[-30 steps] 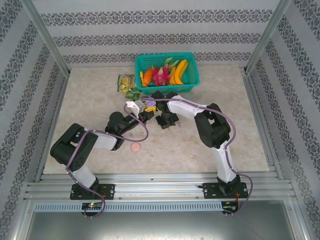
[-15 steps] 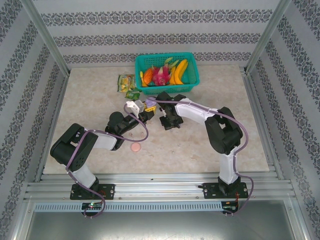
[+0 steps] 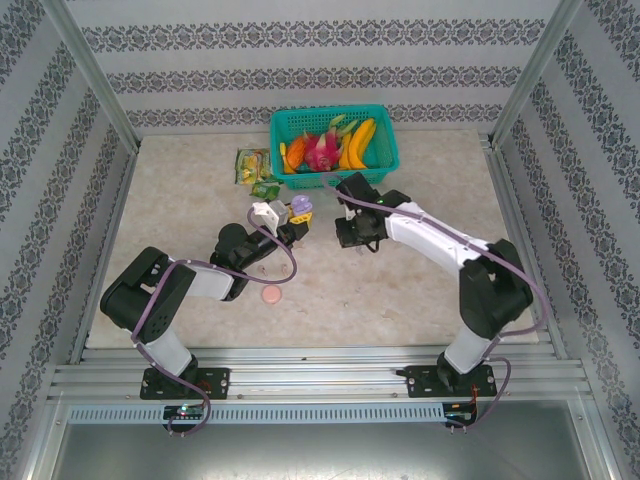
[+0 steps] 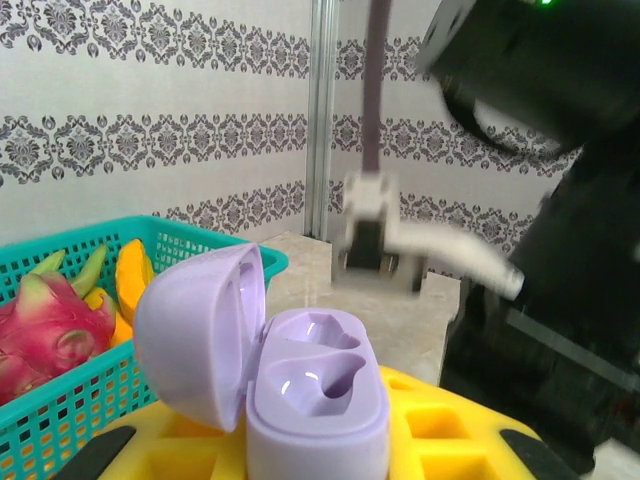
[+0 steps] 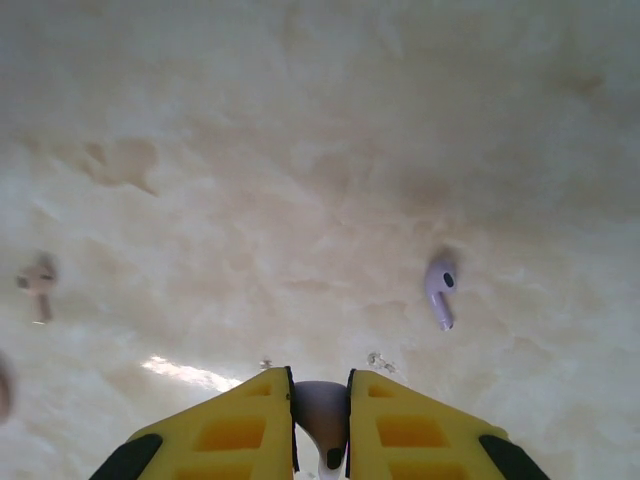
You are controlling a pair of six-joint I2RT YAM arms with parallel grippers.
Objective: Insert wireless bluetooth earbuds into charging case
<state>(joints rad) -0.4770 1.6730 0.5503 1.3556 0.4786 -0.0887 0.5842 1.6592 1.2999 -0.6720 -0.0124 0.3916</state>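
An open lilac charging case [image 4: 315, 395] stands between the yellow fingers of my left gripper [image 4: 315, 445], which is shut on it. Its lid [image 4: 200, 335] is tipped back to the left and both sockets are empty. From above, the case [image 3: 299, 208] sits at the tip of the left gripper [image 3: 290, 225]. My right gripper [image 5: 320, 405] is shut on a lilac earbud [image 5: 320, 410], low over the table and to the right of the case [image 3: 357, 238]. A second lilac earbud [image 5: 440, 292] lies on the table ahead, a pale pink one [image 5: 38, 285] far left.
A teal basket [image 3: 385, 168] of toy fruit stands at the back, just behind both grippers. Snack packets [image 3: 252, 165] lie to its left. A round pink disc [image 3: 271, 295] rests on the table by the left forearm. Open marble table [image 3: 420, 290] lies to the right.
The right arm has swung its elbow out to the right, and its gripper has shifted right, away from the case. The left arm and the case have stayed put.
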